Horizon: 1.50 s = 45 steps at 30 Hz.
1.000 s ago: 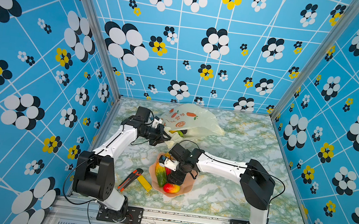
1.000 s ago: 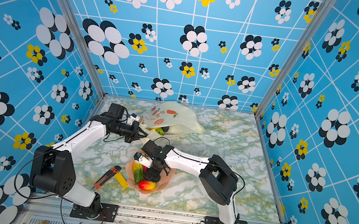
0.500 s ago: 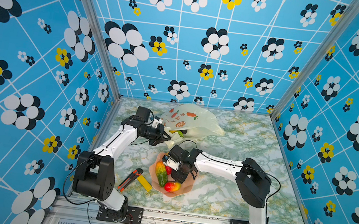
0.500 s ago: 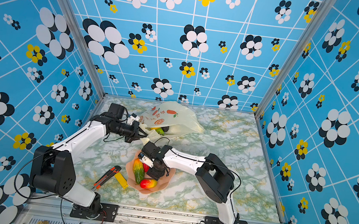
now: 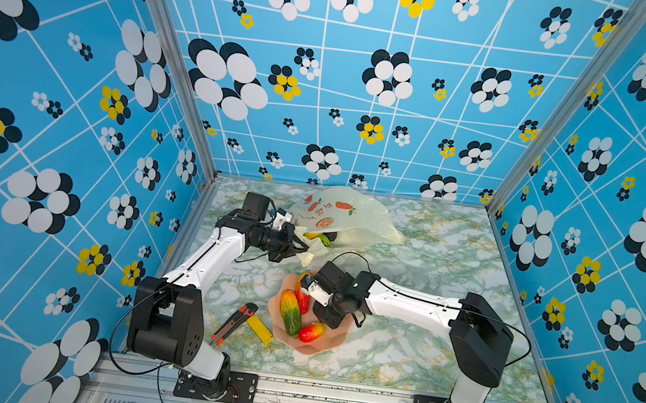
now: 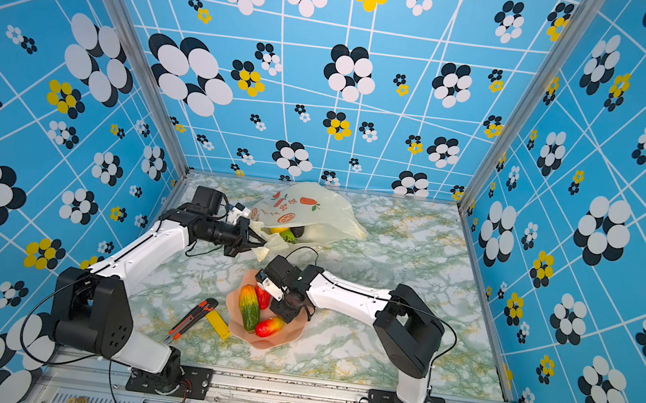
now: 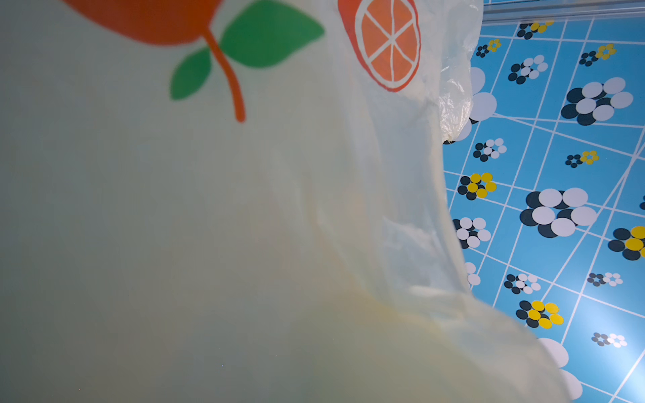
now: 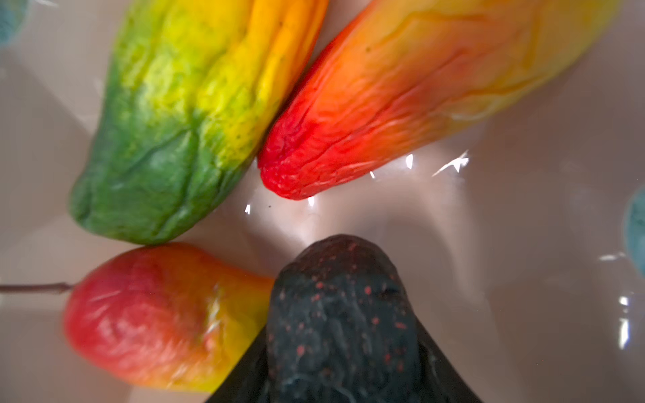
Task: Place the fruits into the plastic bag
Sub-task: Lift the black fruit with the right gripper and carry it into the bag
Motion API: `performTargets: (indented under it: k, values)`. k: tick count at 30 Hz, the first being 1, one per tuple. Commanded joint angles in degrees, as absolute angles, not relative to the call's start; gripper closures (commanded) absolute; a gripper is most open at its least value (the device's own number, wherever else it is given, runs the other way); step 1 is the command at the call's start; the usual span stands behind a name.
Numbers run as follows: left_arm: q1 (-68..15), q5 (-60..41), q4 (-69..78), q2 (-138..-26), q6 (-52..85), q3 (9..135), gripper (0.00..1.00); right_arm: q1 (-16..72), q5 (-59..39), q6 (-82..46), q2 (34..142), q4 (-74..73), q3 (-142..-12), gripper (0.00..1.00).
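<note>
Only right wrist view shows black bumpy fruit (image 8: 335, 289) between right gripper (image 8: 342, 363) jaws, clamping unclear; left gripper (image 5: 295, 248) pinches plastic bag (image 5: 356, 221).

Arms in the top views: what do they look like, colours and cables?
Left arm and right arm match: white links, black blocky joint housings, black base plates. Thin black cables loop beside each. Black wrists carry small white brackets.
</note>
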<state>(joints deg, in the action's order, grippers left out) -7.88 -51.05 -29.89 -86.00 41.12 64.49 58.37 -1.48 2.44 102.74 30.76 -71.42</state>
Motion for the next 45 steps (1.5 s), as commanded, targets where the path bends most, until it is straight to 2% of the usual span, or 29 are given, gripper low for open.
performTargets:
  k: [1, 6, 13, 26, 34, 45]
  values:
    - [-8.05, -51.34, -27.58, -84.56, 42.25, 62.75, 1.0, 55.32, -5.39, -5.54, 97.53, 22.67, -67.14, 0.47]
    - [-8.47, -50.98, -24.73, -84.82, 44.17, 61.74, 1.0, 49.91, -13.68, -19.67, 92.57, 9.65, -59.51, 0.47]
    - [-10.47, -49.8, -24.13, -86.06, 44.43, 62.97, 1.0, 45.24, -19.95, -38.05, 87.92, -6.27, -51.67, 0.47]
    - [-12.81, -48.89, -29.17, -87.8, 39.82, 66.04, 1.0, 37.81, -22.55, -55.54, 82.73, -13.07, -47.5, 0.48]
    - [-14.87, -48.54, -34.89, -88.41, 34.45, 68.7, 1.0, 34.79, -25.82, -61.81, 89.69, -14.83, -52.85, 0.49]
    - [-18.32, -46.42, -41.99, -88.46, 28.56, 71.51, 1.0, 30.69, -28.98, -62.38, 103.93, -8.11, -67.81, 0.5]
